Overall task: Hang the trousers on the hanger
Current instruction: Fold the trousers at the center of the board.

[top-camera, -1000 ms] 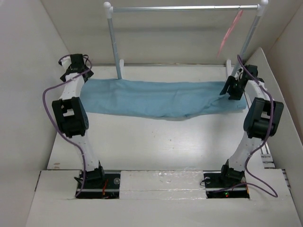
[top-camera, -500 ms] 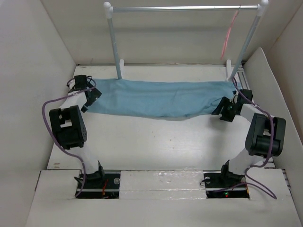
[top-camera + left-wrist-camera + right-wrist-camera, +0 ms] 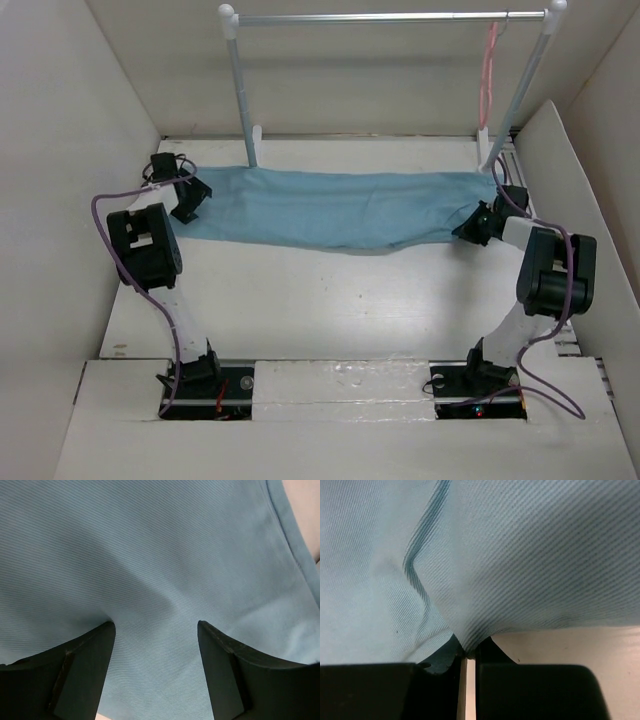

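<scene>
trousers (image 3: pixel 340 210): flat on the table (image 3: pixel 330 300), spread from 9 to 3 o'clock, just in front of the rail (image 3: pixel 390 17).
hanger (image 3: pixel 489 70): hangs by its hook at the rail's right end, 1 o'clock in the top view, well apart from the cloth.
left gripper (image 3: pixel 156 645): at the cloth's 9 o'clock end, jaws wide apart with cloth bulging between them, nothing pinched.
right gripper (image 3: pixel 467 652): at the 3 o'clock end, jaws all but closed on a thin fold nipped at the very tips.
risk, slip: the right hold is only a tip nip, so the cloth's weight on a lift could pull it free.
risk, lopsided lift: if the left side isn't clamped first, one end drags, bunches and swings.
risk, single layer: the left could close on the top layer only, letting the lower leg drop open.
risk, hanger: it hangs loose, so a push from cloth or arm could swing it or knock it off the rail.
risk, post (image 3: pixel 522 90): the right arm works near it, so a wide swing toward 1 o'clock could clip it.
</scene>
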